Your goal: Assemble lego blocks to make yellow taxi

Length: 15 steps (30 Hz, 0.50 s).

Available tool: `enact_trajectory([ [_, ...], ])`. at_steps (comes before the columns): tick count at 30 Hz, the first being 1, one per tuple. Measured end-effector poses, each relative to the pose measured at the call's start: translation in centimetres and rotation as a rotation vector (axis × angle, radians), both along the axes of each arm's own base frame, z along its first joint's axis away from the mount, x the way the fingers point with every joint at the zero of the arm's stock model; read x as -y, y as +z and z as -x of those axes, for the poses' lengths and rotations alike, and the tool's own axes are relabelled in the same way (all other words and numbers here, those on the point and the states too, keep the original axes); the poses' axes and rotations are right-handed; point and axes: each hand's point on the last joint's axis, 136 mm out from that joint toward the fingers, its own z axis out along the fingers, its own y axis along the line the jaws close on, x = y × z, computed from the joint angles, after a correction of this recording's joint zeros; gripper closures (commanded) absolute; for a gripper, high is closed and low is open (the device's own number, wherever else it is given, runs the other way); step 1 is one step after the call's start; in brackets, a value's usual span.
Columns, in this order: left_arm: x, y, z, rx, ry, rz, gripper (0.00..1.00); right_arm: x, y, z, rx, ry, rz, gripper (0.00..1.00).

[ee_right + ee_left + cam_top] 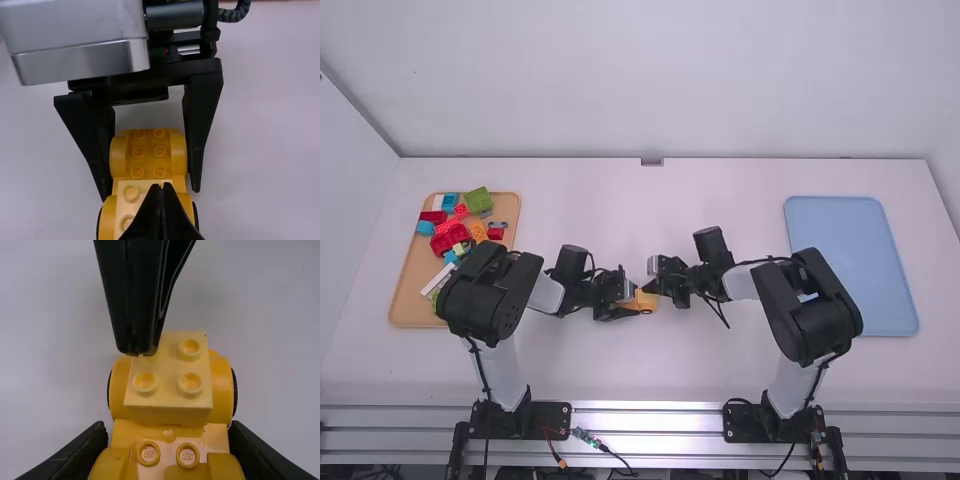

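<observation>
Fingers of the left gripper are clamping the yellow car by its rounded sides — likely bracing it — while the right gripper, its fingers together, is touching the pale studded block atop the car, presumably for pressing it snug. This is happening over the white table's middle. Farther off, a tan tray is holding glossy loose blocks.
</observation>
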Motion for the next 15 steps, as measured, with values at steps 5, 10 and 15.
enact_trajectory([
  [5,-0.02,0.0,0.08,0.001,0.005,0.004,0.62,0.08,-0.49,0.23,-0.02,0.0,0.008,1.0],
  [10,-0.02,-0.09,0.24,-0.022,0.003,0.002,0.62,0.03,-0.51,0.27,-0.02,0.003,0.005,1.0],
  [15,0.06,-0.06,0.11,-0.035,-0.008,-0.005,0.63,-0.24,-0.77,-0.03,0.0,0.011,-0.017,1.0],
])
